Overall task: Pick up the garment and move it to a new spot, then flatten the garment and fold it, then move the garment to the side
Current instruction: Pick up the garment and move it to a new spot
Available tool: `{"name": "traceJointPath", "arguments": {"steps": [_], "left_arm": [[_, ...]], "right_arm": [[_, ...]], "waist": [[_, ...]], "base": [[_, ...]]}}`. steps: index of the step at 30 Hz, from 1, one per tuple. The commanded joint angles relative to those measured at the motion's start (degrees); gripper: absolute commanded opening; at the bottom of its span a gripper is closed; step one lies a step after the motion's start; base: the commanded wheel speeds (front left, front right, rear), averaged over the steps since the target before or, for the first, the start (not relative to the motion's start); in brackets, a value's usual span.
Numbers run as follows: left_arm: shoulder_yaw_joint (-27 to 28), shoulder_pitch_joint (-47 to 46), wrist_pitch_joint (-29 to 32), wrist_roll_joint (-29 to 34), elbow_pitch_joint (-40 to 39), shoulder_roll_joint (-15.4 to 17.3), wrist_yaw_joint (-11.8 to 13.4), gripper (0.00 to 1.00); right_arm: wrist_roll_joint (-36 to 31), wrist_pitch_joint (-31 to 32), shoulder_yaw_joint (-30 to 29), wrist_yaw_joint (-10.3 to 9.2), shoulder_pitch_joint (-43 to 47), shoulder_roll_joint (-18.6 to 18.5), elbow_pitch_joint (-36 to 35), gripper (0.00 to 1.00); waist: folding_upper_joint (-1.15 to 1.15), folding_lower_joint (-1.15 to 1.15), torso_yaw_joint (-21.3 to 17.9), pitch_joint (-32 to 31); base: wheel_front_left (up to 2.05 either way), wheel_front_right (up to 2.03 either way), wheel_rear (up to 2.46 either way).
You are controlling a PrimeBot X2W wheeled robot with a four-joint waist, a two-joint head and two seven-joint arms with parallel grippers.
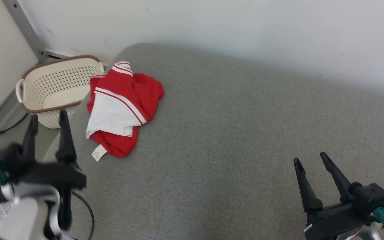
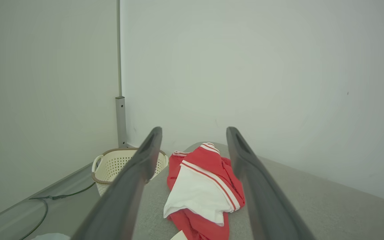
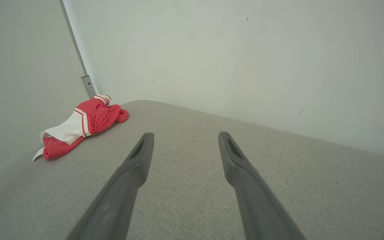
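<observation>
Grey woven fabric covers the bench (image 1: 228,133), a broad padded top with a rounded far-left corner, pushed up against a plain white wall (image 1: 212,26). Right by that corner lies the garment (image 1: 118,110), red with a white panel and thin stripes, bunched in a heap, a small white label (image 1: 98,153) poking out at its near end. Just off the bench's left edge, down on the floor, stands a cream perforated basket (image 1: 45,86) with a brown rim. A grey metal post (image 1: 25,30) runs up the room's corner, and a black cable (image 1: 5,130) trails along the floor. The left gripper (image 1: 48,115) hovers at the left edge near the garment, jaws spread wide, nothing in them. The right gripper (image 1: 310,157) hangs over the near right of the bench, well apart from the garment, also wide open and empty.
</observation>
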Motion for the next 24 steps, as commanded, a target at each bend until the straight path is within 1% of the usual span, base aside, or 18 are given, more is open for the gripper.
{"name": "traceJointPath", "arguments": {"steps": [1,2,4,5,10,15,19,24], "left_arm": [[0.69,-4.41,1.4,-1.45,3.38,0.54,-1.33,1.0],[0.69,-4.41,1.4,-1.45,3.38,0.54,-1.33,1.0],[0.96,-8.71,3.09,-3.56,7.59,0.03,-3.14,1.0],[1.21,-10.77,3.86,-4.16,10.0,0.23,-3.79,1.0],[1.39,-19.28,8.0,-8.05,23.68,-0.72,-8.27,1.0],[1.57,-25.29,11.85,-10.89,36.15,-1.73,-11.85,1.0],[2.19,-28.57,14.18,-12.77,44.08,-2.54,-13.56,1.0],[2.53,-31.67,16.63,-14.61,51.84,-3.17,-14.88,1.0]], "right_arm": [[-1.09,0.38,0.13,-0.1,-1.21,-0.07,-0.69,1.0],[-1.09,0.38,0.13,-0.1,-1.21,-0.07,-0.69,1.0],[-1.43,0.67,0.13,-0.1,-1.91,-0.09,-1.18,1.0],[-1.66,0.8,0.24,-0.1,-2.24,-0.18,-1.41,1.0],[-1.69,1.19,0.22,-0.1,-3.54,-0.9,-2.34,1.0],[-1.33,1.48,0.08,-0.1,-4.41,-1.9,-3.11,1.0],[-1.41,1.95,-0.18,-0.11,-4.88,-2.9,-4.05,1.0],[-1.38,2.87,-0.35,-0.11,-5.86,-4.11,-5.22,1.0]], "waist": [[0.0,0.0,-2.59,3.29],[0.0,0.0,-2.59,3.29],[0.0,0.0,-3.82,4.98],[0.0,0.0,-4.48,5.85],[0.0,0.0,-7.04,9.8],[0.0,0.0,-8.23,13.06],[0.0,0.0,-8.39,15.07],[0.0,0.0,-8.39,16.93]], "base": [[0.0,0.0,0.0],[0.0,0.0,0.0],[0.0,0.0,0.0],[0.0,0.0,0.0],[0.0,0.0,0.0],[0.0,0.0,0.0],[0.0,0.0,0.0],[0.0,0.0,0.0]]}}
